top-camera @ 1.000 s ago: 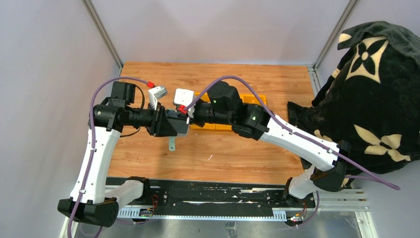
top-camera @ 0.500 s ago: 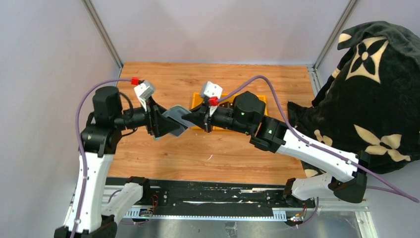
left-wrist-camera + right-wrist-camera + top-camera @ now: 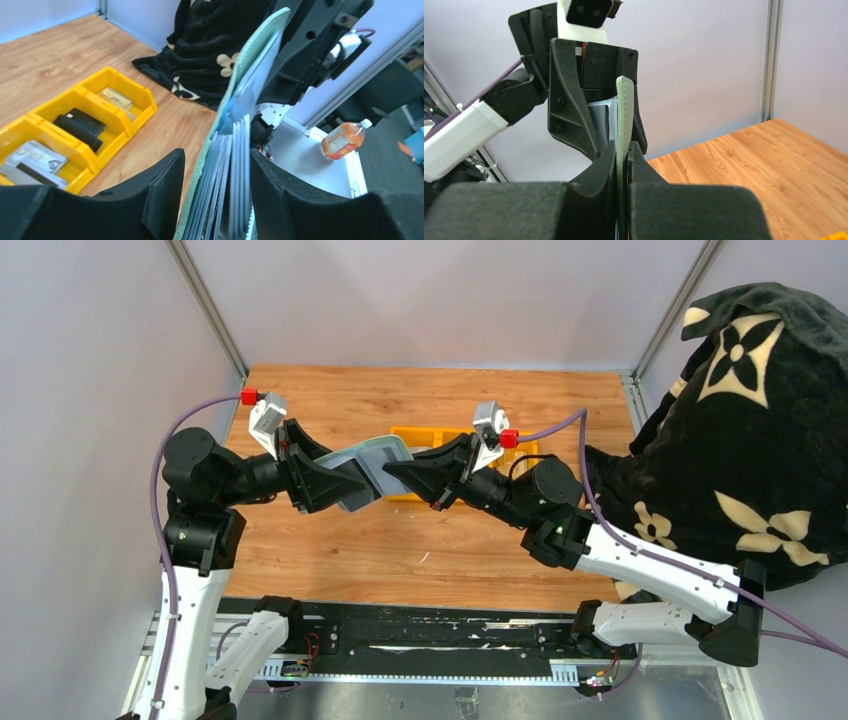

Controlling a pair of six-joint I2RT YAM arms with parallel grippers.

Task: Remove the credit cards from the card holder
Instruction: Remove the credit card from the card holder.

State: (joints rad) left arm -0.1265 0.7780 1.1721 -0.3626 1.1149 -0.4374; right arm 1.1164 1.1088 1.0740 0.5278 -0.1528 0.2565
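Fingers: left fingers (image 3: 161,190) clamp card holder (image 3: 257,37) base; right fingers (image 3: 600,170) pinch its green cover. Recommended: spread slowly, both grips firm, pockets (image 3: 225,170) fanned evenly.

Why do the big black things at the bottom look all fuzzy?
Left wrist view: the left gripper sits right against the lens, so it blurs, while the yellow bin behind looks sharper. Right wrist view: the right gripper is soft the same way, pinching the card holder. Top external view: everything is crisp.
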